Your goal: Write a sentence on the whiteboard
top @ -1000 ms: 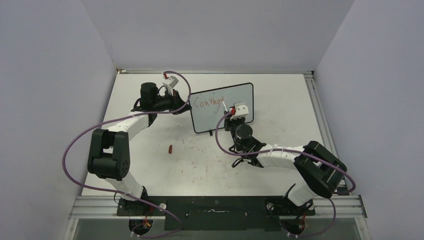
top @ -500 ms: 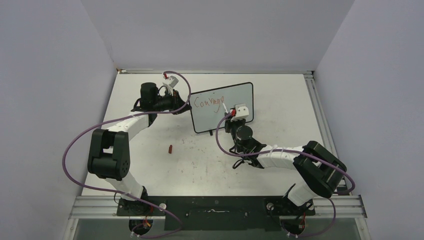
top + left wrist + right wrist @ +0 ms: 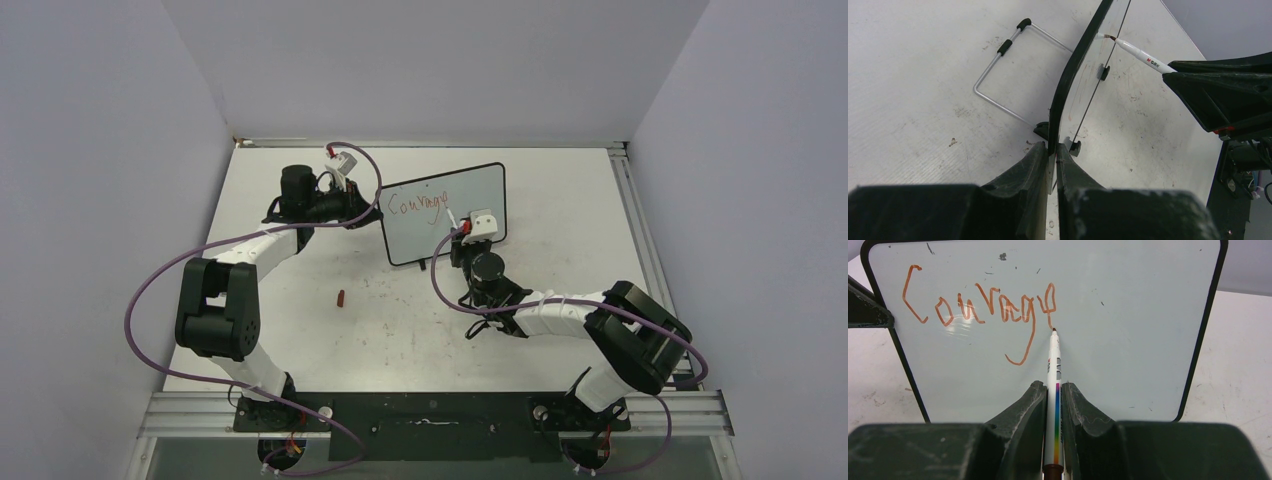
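Observation:
The whiteboard (image 3: 470, 195) (image 3: 1128, 330) stands tilted at the table's middle back, black-framed, seen edge-on (image 3: 1075, 65) in the left wrist view. On it is one red word of the sentence (image 3: 420, 203) (image 3: 978, 310), reading "Courage". My left gripper (image 3: 368, 213) (image 3: 1052, 147) is shut on the board's left frame edge. My right gripper (image 3: 458, 240) (image 3: 1053, 390) is shut on a white marker (image 3: 1054, 370) (image 3: 1138, 51) with a rainbow stripe. The marker's tip touches the board just under the last letter.
A small red marker cap (image 3: 341, 297) lies on the table, left of centre. A bent wire stand (image 3: 1003, 65) with black grips lies behind the board. Purple cables loop off both arms. Metal rails run along the table's right (image 3: 640, 230) and near edges.
The last letter "e" has been drawn onto the word. The right gripper and marker have shifted slightly down along the board. The left arm has not moved.

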